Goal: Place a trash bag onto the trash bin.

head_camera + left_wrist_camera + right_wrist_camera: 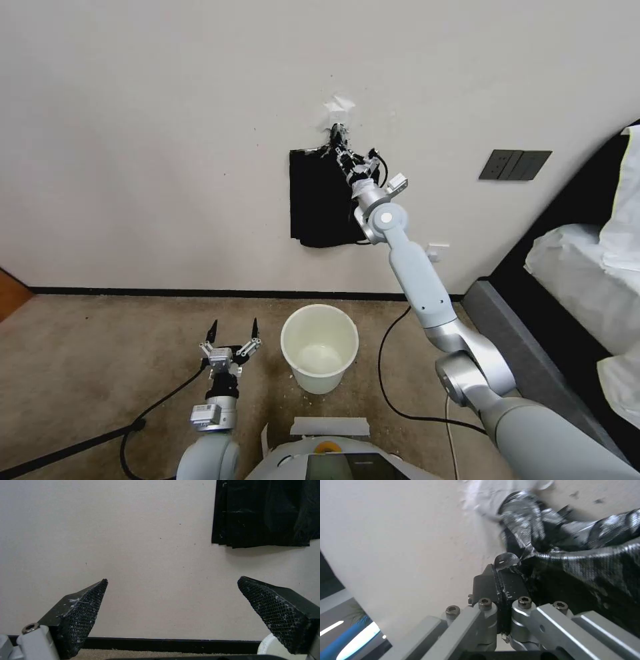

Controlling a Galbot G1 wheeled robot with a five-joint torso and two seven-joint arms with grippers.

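Note:
The trash bin [319,380], a cream-white round bucket, stands upright on the carpet below the wall; a bit of its rim [266,643] shows in the left wrist view. A flat bundle of black bags [317,200] hangs on the wall above it, also seen as the bundle [263,512]. My right gripper [337,143] is raised to the bundle's gathered top. There my right gripper [501,566] is shut, pinching a fold of the glossy, crinkly trash bag [553,537]. My left gripper [233,328] is held low, left of the bin, open and with nothing in it [173,590].
A bed with white bedding [587,280] and a grey frame fills the right side. A black cable [387,373] loops on the carpet right of the bin, another cable [160,400] trails left. A dark switch plate [515,165] is on the wall.

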